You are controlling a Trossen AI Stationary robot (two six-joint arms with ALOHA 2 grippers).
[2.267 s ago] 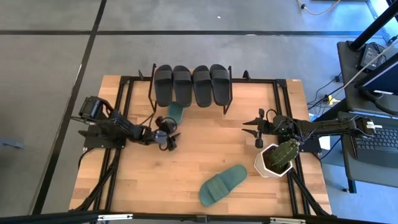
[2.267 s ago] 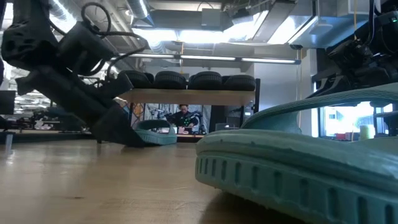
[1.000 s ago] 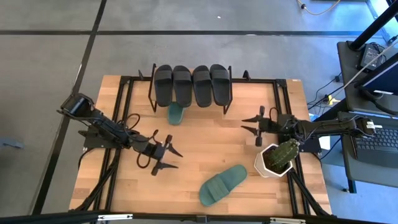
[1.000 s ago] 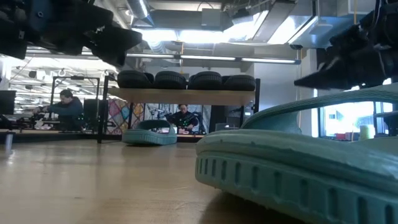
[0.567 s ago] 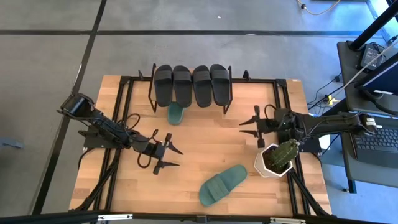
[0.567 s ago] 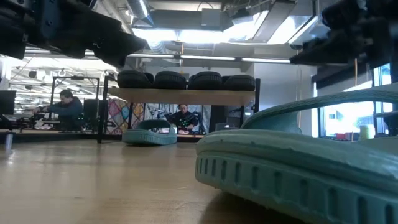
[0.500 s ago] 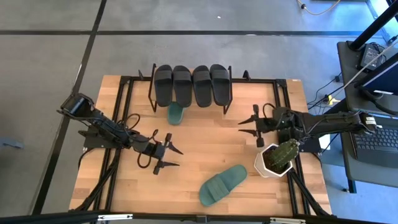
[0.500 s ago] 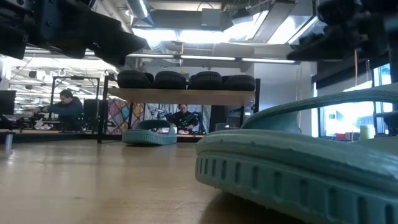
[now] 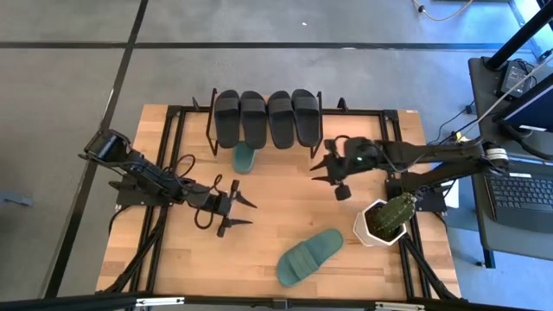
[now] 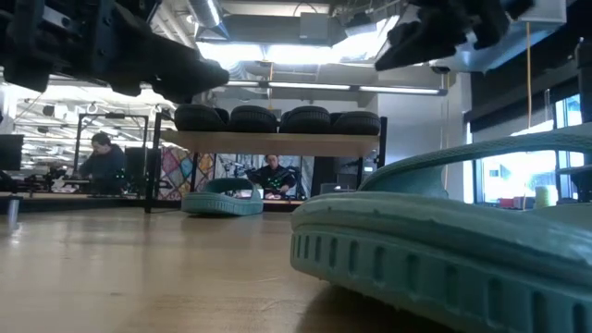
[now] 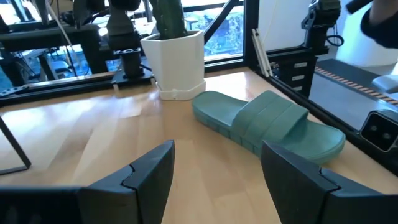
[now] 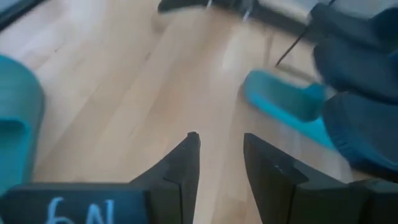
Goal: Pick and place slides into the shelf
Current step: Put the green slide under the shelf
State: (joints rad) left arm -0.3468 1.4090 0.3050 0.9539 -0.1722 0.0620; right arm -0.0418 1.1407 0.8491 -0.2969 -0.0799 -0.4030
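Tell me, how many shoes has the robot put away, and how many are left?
Four black slides sit on the shelf. One teal slide lies half tucked under it. Nothing is in hand: the left pincer and right pincer are both open and empty above the table. Left: the other teal slide, lying loose near the plant pot.
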